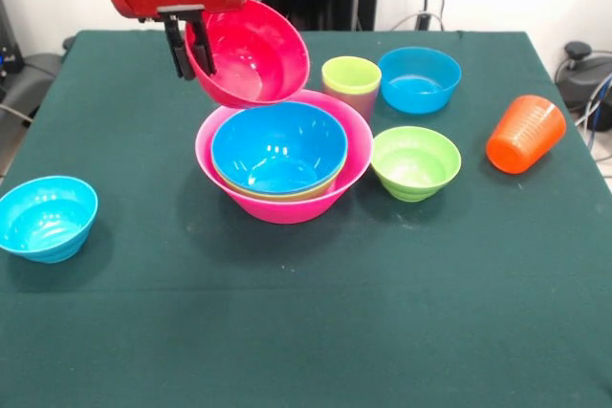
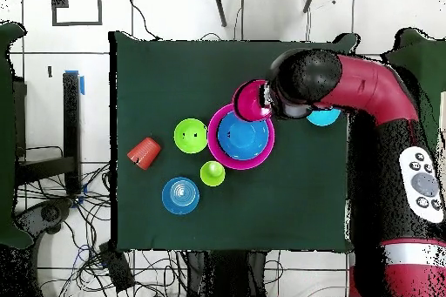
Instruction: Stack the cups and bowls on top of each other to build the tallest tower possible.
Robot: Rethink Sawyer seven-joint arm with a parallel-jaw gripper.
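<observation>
Red arm (image 2: 370, 84) with black joints; grey button pad on link; black tool (image 1: 189, 45) fingers (image 1: 176, 53).

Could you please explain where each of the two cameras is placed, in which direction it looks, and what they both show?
Front view: sits across the table, facing the robot; only the arm's red end and the gripper, holding the tilted red bowl by its rim, show.
Overhead view: sits above, looking straight down; part of the red arm reaches in from the right side.
Both share the pink bowl with the blue bowl nested inside, the small green bowl and the tipped orange cup.
</observation>
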